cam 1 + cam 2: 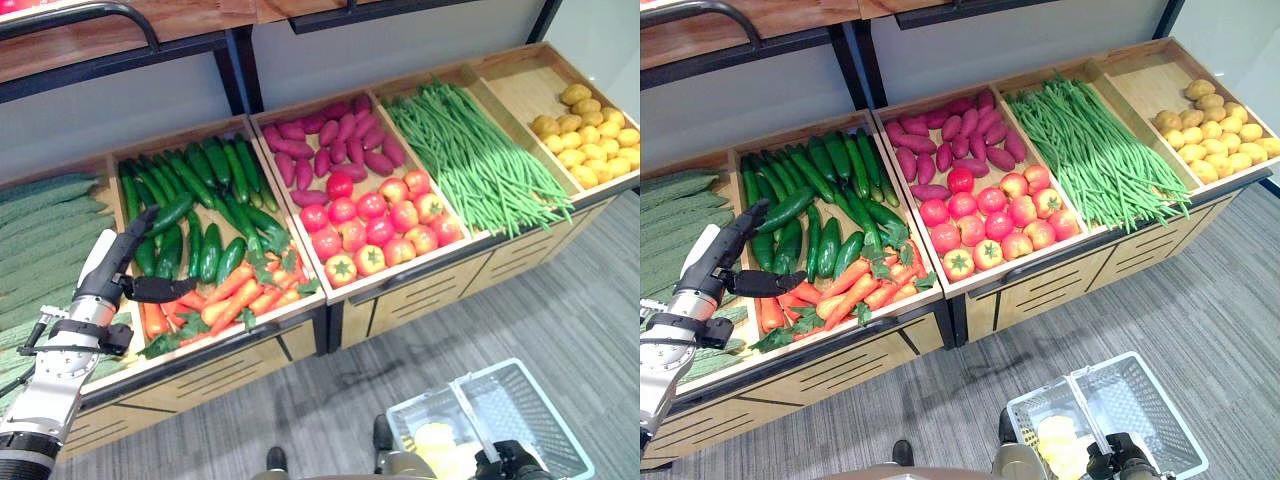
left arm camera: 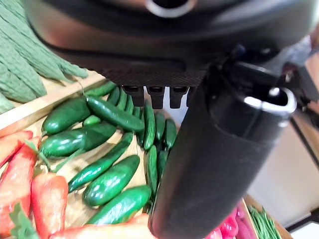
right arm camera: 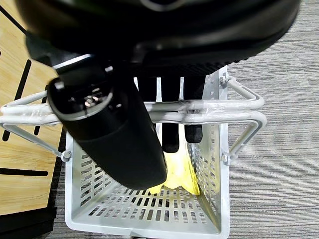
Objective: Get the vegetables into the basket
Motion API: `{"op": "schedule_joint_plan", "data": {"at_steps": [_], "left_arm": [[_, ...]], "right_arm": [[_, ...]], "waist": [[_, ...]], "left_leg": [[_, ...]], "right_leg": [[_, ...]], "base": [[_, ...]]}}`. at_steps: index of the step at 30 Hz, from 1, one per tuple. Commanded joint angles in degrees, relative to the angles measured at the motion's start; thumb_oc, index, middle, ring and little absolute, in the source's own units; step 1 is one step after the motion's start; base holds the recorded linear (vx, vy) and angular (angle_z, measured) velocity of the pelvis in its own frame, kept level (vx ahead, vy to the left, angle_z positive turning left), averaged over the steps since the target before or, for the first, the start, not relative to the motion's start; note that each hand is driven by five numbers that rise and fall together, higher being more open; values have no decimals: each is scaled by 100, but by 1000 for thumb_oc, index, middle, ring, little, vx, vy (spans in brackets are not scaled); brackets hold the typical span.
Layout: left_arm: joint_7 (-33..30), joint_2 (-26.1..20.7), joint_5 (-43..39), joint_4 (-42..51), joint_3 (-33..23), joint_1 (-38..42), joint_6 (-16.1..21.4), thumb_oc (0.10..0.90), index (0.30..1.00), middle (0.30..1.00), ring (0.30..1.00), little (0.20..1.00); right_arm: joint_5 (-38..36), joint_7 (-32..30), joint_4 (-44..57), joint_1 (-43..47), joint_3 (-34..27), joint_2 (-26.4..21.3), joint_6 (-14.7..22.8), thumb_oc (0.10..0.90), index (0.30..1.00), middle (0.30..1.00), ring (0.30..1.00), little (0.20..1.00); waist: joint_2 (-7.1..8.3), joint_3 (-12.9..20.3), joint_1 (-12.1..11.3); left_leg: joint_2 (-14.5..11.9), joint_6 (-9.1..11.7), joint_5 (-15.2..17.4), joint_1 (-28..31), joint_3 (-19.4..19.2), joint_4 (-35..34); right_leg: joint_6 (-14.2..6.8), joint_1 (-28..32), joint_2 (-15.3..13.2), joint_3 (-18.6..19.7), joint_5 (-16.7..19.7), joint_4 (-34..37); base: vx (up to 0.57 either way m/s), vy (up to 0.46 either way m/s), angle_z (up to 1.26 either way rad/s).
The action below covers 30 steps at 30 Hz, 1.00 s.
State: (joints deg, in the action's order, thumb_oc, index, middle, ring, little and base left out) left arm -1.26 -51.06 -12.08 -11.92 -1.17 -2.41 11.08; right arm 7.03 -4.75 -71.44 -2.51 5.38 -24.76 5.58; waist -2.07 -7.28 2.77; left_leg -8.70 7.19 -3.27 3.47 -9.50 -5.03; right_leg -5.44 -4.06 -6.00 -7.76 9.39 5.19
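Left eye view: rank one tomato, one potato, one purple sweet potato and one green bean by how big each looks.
Largest to smallest, as they look:
1. green bean, by far the longest, though thin
2. purple sweet potato
3. tomato
4. potato
The potato lies farther from the camera, so its place below the tomato is unsure.

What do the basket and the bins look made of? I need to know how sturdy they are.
The basket looks like pale grey moulded plastic, with slotted walls and floor; its handles look like painted metal wire, and the right hand curls round them. The bins look like light wood or laminate, with visible grain, though the look leaves it open.
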Motion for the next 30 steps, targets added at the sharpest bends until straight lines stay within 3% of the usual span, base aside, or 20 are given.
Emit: {"op": "schedule_joint_plan", "data": {"at_steps": [1, 11, 21, 30], "left_arm": [[-109, -720, 39, 131, -243, 414, 313, 900, 1000, 1000, 1000, 1000], [-500, -279, 1163, -640, 264, 829, 141, 900, 1000, 1000, 1000, 1000], [-543, -94, 1553, -1034, 751, 1428, 6, 900, 1000, 1000, 1000, 1000], [-552, -25, 1409, -820, 797, 1475, 41, 900, 1000, 1000, 1000, 1000]], "right_arm": [[66, -24, 22, 144, 246, -174, 97, 400, 300, 300, 300, 300], [65, -77, -77, 221, 244, -159, 83, 400, 300, 300, 300, 300], [74, -126, -26, 298, 301, -173, 44, 400, 300, 300, 300, 300], [83, -153, -86, 248, 270, -187, 14, 400, 300, 300, 300, 300]], "waist": [[372, 198, 167], [402, 148, 222], [396, 65, 321], [374, 41, 347]], "left_leg": [[-83, 102, -63, -75, 52, 3], [-85, 90, -51, -101, -5, 3], [-82, 81, -62, -187, -57, 3], [-85, 77, -48, -172, -103, 3]], "right_leg": [[-629, 269, -621, 245, -132, -19], [-629, 180, -613, 331, -128, -19], [-626, 19, -607, 454, -83, -19], [-616, 0, -603, 500, -95, -19]], "base": [[-6, 2, -4], [-2, 1, -3], [-8, 8, -5], [5, 0, -4]]}}
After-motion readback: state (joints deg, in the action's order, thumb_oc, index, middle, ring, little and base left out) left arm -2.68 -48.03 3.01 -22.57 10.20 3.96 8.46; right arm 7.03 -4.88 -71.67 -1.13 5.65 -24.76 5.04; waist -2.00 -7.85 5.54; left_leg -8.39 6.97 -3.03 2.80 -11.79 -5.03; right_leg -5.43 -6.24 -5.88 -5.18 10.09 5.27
